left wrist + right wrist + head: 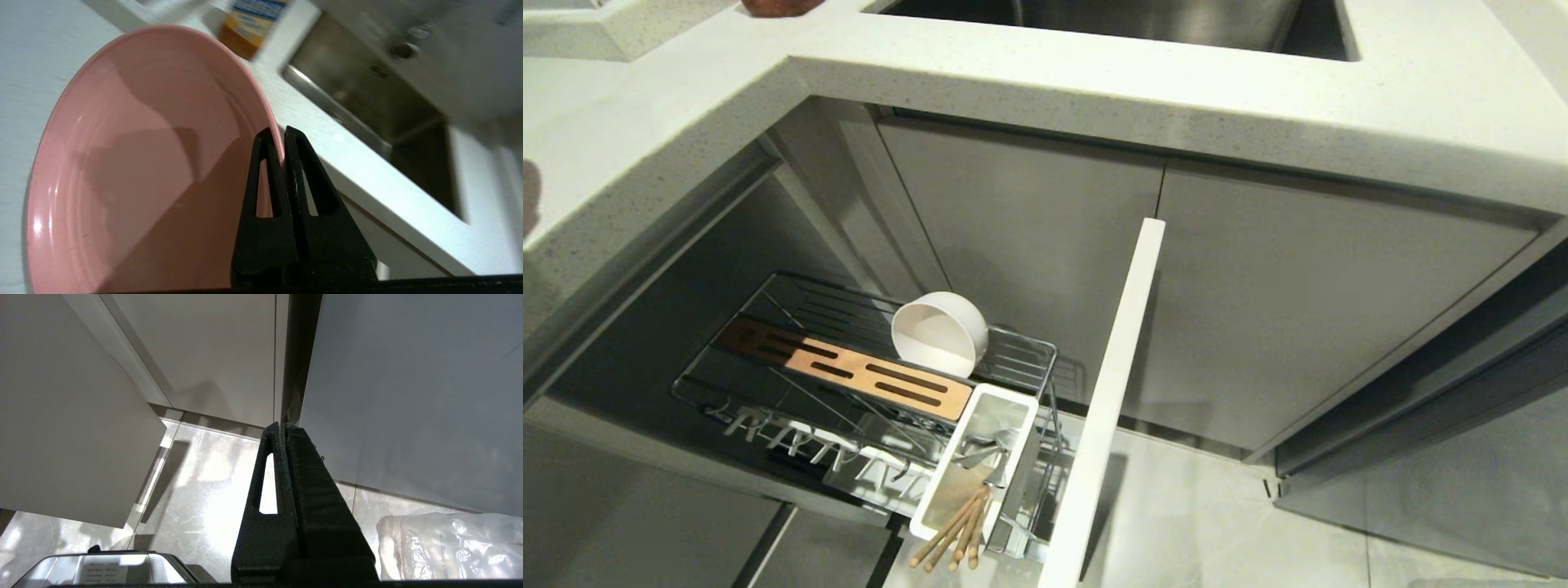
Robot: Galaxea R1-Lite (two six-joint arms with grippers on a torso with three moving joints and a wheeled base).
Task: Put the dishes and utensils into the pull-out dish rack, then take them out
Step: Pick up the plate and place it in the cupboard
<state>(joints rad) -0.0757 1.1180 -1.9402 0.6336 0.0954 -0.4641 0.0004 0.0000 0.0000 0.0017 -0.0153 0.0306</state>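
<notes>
Left pincer [282,141] clamping pink plate [135,171], white countertop [32,49], steel sink [367,102]

**Right gripper closed above the floor**

The right gripper [282,426] points down at a glossy, marbled grey floor [212,477], its two black fingers [265,490] pressed together with nothing between them. Pale cabinet panels [212,351] rise on either side, split by a dark vertical gap. A crumpled clear plastic bag [449,547] lies on the floor near the gripper, and a shiny metal object [106,569] bearing a label shows at the frame's edge.
</notes>
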